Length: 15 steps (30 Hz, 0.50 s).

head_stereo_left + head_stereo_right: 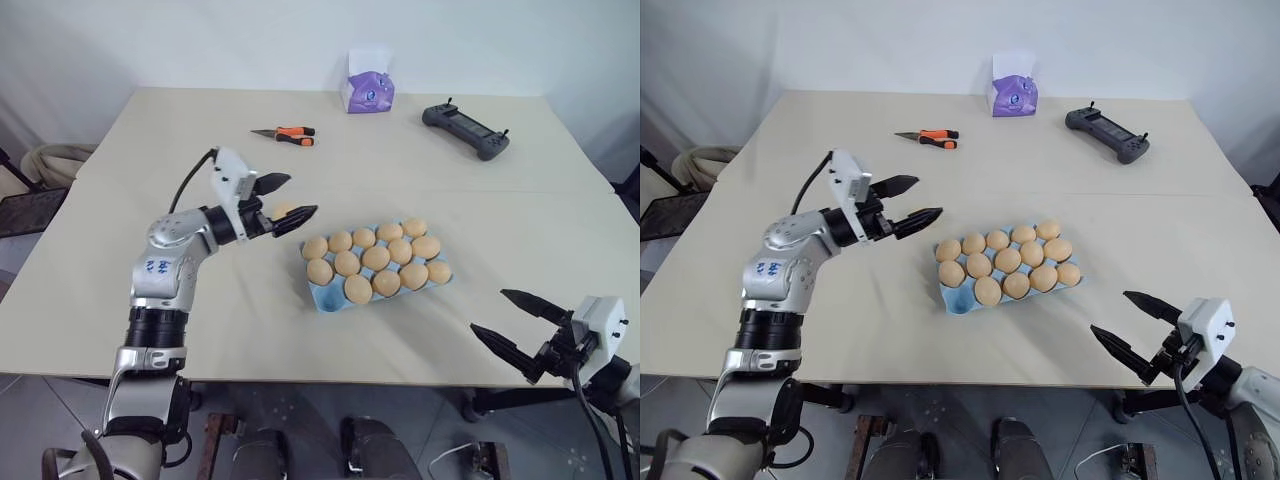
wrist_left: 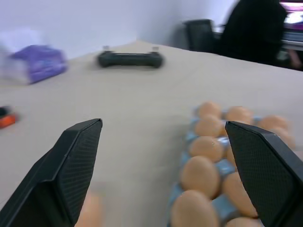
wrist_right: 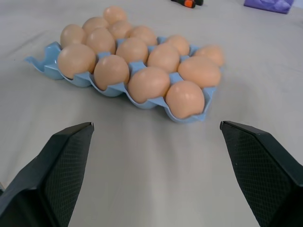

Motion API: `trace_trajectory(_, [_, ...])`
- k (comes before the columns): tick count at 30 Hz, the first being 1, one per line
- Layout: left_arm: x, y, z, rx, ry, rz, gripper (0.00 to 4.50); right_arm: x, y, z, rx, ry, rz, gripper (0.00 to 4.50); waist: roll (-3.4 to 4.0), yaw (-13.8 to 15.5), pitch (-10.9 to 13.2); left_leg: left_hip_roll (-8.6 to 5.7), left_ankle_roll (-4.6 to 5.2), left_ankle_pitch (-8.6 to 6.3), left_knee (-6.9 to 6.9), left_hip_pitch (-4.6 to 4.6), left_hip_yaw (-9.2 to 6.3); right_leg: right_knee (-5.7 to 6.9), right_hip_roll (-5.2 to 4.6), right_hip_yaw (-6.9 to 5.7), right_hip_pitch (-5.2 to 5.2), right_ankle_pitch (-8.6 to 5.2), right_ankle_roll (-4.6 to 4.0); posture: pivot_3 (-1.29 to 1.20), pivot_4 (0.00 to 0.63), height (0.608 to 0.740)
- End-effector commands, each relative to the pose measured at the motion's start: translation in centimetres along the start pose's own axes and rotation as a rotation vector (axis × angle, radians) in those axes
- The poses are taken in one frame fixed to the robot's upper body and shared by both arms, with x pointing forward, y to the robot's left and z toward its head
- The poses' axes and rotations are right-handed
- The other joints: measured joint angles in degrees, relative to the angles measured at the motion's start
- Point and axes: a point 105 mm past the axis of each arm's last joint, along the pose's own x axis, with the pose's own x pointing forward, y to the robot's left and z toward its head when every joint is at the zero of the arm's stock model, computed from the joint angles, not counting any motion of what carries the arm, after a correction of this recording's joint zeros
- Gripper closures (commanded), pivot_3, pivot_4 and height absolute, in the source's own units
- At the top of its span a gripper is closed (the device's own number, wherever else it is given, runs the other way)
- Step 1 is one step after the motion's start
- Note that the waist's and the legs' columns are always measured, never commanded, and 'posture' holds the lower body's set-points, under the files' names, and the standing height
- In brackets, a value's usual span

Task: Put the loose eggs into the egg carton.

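Behind left pincer (image 1: 283,203), gaping empty, a loose egg (image 1: 284,211) peeks; right pincer (image 1: 512,325) equally wide.

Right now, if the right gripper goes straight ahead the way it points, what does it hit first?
Probably the egg carton: the right gripper, fingers open, faces its near edge across bare table. Height is hard to judge; it might skim the eggs instead.

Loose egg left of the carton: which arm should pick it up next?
Left. The left gripper hovers with jaws open high above the table, still short of the loose egg, close to the egg carton and its one empty corner cup. The right gripper, also open, sits beyond the carton's far end.
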Motion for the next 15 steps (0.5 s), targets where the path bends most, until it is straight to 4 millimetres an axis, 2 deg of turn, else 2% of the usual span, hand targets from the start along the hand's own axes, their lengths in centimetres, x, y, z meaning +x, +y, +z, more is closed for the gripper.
trace_trajectory(1, [-2.3,1.6,1.5,0.049,-0.053,0.14,0.06,0.3,-0.3,0.2,-0.023,-0.001,0.025,0.0,0.0,-0.06,0.0,0.0,0.0,0.0,0.0,0.0,0.0,0.0,0.0,0.0,0.0,0.0,0.0,0.0,0.15,0.74])
trace_trajectory(4, [-3.8,1.6,1.1,0.062,-0.059,0.179,0.06,0.4,-0.6,0.1,-0.024,0.0,0.029,0.0,0.0,-0.01,0.0,0.02,-0.04,0.01,-0.03,0.02,0.0,0.03,0.02,-0.02,-0.01,0.0,0.0,0.0,0.15,0.74])
trace_trajectory(9, [-9.1,2.2,-1.0,0.04,-0.001,0.364,0.06,0.8,-0.7,0.1,-0.027,-0.004,0.046,0.0,0.03,-0.33,-0.02,0.05,-0.06,-0.02,-0.09,0.09,0.11,0.02,0.0,0.04,-0.01,0.0,-0.01,0.0,0.15,0.74])
trace_trajectory(12, [-11.4,0.3,-1.6,-0.01,-0.011,0.347,0.06,0.7,-0.8,0.1,-0.029,-0.001,0.049,0.0,0.02,-0.13,-0.01,0.08,-0.09,-0.02,-0.11,0.08,0.04,0.03,0.0,-0.02,-0.03,-0.03,-0.07,0.0,0.15,0.74])
trace_trajectory(15, [-13.6,-1.1,-3.2,-0.048,0.042,0.334,0.06,0.6,-0.9,0.1,-0.029,0.002,0.054,0.0,0.02,-0.05,-0.02,0.05,-0.08,-0.06,-0.13,0.09,0.04,-0.03,-0.08,-0.02,0.02,-0.04,-0.07,0.0,0.15,0.74])
